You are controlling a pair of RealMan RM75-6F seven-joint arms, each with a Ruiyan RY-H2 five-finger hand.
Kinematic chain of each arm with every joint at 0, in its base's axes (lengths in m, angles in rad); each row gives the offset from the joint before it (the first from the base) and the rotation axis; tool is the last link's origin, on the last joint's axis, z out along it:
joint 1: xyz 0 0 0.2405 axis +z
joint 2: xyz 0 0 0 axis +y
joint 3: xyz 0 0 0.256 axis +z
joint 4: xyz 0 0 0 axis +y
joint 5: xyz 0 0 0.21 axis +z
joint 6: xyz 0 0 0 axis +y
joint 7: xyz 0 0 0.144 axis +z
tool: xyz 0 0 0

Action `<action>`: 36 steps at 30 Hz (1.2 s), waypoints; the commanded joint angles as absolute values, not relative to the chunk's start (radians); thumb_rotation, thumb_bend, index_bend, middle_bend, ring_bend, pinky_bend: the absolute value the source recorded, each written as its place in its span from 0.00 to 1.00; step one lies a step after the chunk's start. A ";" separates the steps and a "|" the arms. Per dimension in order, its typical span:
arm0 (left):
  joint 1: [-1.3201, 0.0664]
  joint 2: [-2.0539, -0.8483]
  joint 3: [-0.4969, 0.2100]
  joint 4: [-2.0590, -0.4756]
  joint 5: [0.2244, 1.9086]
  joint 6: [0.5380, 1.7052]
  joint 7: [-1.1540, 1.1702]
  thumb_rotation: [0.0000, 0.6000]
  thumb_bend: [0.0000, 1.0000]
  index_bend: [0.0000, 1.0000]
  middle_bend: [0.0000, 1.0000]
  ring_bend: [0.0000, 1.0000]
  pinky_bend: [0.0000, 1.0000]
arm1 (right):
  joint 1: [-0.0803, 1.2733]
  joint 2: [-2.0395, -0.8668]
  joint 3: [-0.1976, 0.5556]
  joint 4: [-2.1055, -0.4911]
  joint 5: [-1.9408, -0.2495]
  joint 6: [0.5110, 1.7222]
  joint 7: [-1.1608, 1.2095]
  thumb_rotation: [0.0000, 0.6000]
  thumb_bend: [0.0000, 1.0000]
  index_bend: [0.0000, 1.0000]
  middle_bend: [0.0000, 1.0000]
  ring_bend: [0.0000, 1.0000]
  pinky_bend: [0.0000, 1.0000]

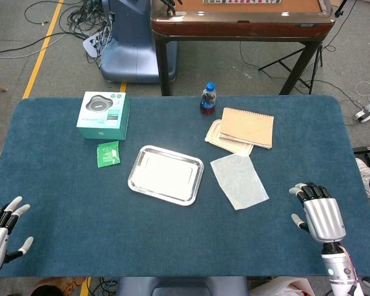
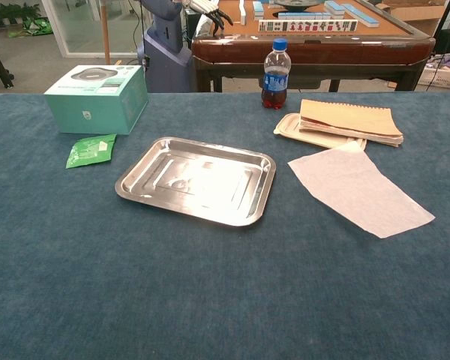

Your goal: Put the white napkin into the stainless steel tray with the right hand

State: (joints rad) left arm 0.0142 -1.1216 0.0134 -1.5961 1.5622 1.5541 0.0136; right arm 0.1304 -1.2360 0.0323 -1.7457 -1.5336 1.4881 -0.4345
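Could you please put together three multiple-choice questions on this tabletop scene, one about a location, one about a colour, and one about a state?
1. Where does the flat white paper napkin lie?
A. inside the tray
B. on the blue cloth beside the tray, on the side nearer the right hand
C. on top of the box

2. What colour is the cap of the small plastic drink bottle?
A. blue
B. red
C. white

3. What is the state of the rectangular stainless steel tray?
A. holding the napkin
B. turned upside down
C. empty and upright

Answers:
1. B, as the napkin rests on the cloth between the tray and the right hand.
2. A, since the cap shows blue in both views.
3. C, since only the tray's bare shiny floor shows.
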 commanded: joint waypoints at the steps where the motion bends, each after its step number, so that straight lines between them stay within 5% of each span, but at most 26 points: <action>1: 0.014 -1.124 0.015 -1.595 1.564 1.553 0.014 1.00 0.24 0.20 0.09 0.09 0.00 | 0.140 -1.246 0.033 -1.750 -1.531 1.469 -0.448 1.00 0.13 0.36 0.31 0.23 0.33; 36: 0.055 -1.121 0.026 -1.551 1.571 1.608 -0.057 1.00 0.24 0.20 0.09 0.09 0.00 | 0.362 -1.599 0.101 -1.564 -1.295 1.153 -0.650 1.00 0.18 0.41 0.36 0.23 0.33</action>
State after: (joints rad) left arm 0.0548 -1.1207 0.0263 -1.5510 1.5707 1.6082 -0.0565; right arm 0.3566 -1.5907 0.0978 -1.5730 -1.3026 1.1558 -0.6486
